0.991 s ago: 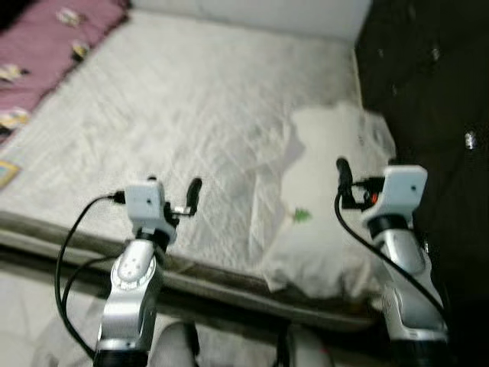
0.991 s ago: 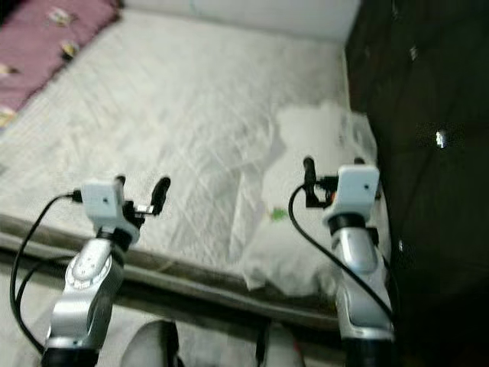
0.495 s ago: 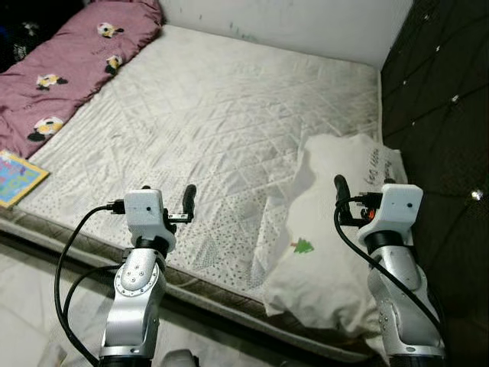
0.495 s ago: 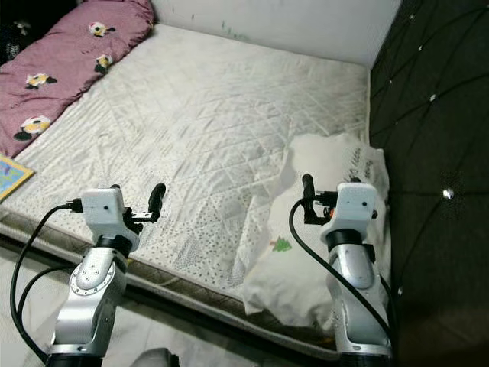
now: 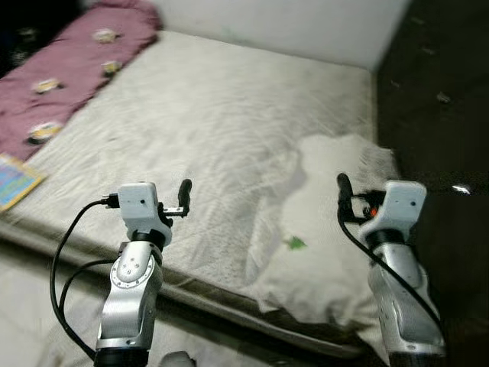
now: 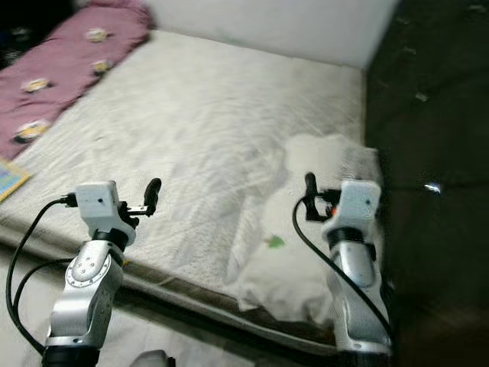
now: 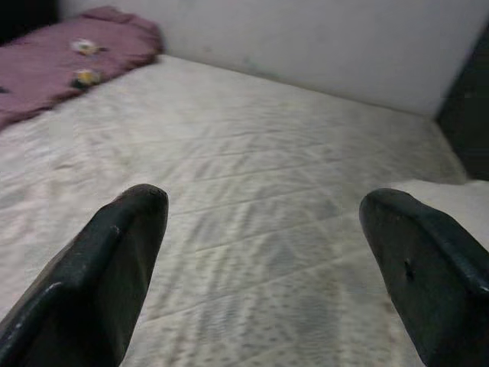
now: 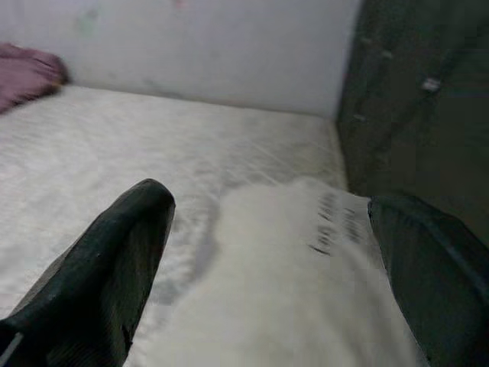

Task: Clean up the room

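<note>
Left eye view: the bed point(image 5: 229, 130) carries one white pillow point(image 5: 328, 229) at its near right corner, against the dark headboard point(image 5: 435, 92) on the right; one maroon blanket point(image 5: 61, 76) lies along the far left edge, and one coloured book point(image 5: 14, 182) sits at the near left edge.
Right eye view: the left gripper point(image 6: 149, 197) hangs over the near edge of the mattress; the right gripper point(image 6: 328, 195) hangs above the pillow's near half, apart from it.
Left wrist view: the left gripper's fingers point(image 7: 114, 260) are spread wide, with bare mattress between them.
Right wrist view: the right gripper's fingers point(image 8: 114, 260) are spread wide, empty, with the pillow between them and below.
Step in hand (judgement): approaching the bed to straighten the pillow.
Method (judgement): lower the right gripper onto a pillow edge, pinch a firm fold, and bring the left gripper across to share the soft load.
Count: two grippers, one pillow, one blanket, one book.
</note>
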`<state>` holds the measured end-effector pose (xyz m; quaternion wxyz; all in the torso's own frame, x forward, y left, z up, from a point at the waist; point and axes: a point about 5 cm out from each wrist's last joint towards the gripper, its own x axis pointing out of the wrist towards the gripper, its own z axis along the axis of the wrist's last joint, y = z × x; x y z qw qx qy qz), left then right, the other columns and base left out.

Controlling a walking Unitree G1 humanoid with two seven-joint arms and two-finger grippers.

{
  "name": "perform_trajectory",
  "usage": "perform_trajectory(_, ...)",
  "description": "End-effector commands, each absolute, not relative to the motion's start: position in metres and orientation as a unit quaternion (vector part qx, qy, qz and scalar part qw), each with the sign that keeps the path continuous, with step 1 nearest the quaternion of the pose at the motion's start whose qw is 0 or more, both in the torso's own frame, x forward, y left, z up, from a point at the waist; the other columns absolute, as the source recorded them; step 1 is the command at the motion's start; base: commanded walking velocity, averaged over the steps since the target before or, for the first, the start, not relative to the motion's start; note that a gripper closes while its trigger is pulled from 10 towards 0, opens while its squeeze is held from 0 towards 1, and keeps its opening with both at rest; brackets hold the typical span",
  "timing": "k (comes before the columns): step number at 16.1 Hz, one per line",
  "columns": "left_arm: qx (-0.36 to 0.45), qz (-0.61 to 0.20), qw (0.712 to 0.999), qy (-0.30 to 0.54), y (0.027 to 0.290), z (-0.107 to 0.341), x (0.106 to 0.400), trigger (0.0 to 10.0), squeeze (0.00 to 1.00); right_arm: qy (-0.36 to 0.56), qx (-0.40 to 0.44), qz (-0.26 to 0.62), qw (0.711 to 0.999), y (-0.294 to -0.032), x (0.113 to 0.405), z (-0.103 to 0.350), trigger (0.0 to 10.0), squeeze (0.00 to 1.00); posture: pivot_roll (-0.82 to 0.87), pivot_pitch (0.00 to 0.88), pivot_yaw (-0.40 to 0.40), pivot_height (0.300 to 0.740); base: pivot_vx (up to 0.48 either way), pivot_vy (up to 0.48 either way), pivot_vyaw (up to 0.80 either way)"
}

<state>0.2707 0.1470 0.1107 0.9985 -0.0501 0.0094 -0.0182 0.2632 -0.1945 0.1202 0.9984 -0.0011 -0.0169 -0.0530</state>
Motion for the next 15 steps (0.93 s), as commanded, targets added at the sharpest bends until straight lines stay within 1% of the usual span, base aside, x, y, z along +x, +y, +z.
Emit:
perform_trajectory(1,-0.046,-0.021,0.999,0.010,0.147,0.113,0.271,10.0,0.00,-0.008,-0.005,-0.051,0.999,-0.197,0.261,0.117,10.0,0.00,-0.05,0.084,-0.034,0.740,0.000,0.000,-0.80)
perform_trajectory(7,-0.047,-0.021,0.999,0.010,0.146,0.115,0.273,10.0,0.00,0.005,-0.007,-0.042,0.999,-0.196,0.259,0.111,10.0,0.00,-0.05,0.094,-0.027,0.740,0.000,0.000,-0.73)
perform_trajectory(11,-0.045,-0.017,0.999,0.019,0.150,0.110,0.268,10.0,0.00,0.012,-0.008,-0.040,0.999,-0.195,0.256,0.107,10.0,0.00,-0.06,0.101,-0.021,0.740,0.000,0.336,-0.80)
perform_trajectory(15,-0.043,-0.020,0.999,0.023,0.147,0.108,0.266,10.0,0.00,0.018,-0.013,-0.042,0.999,-0.197,0.254,0.104,10.0,0.00,-0.06,0.115,-0.019,0.740,0.000,0.405,-0.59)
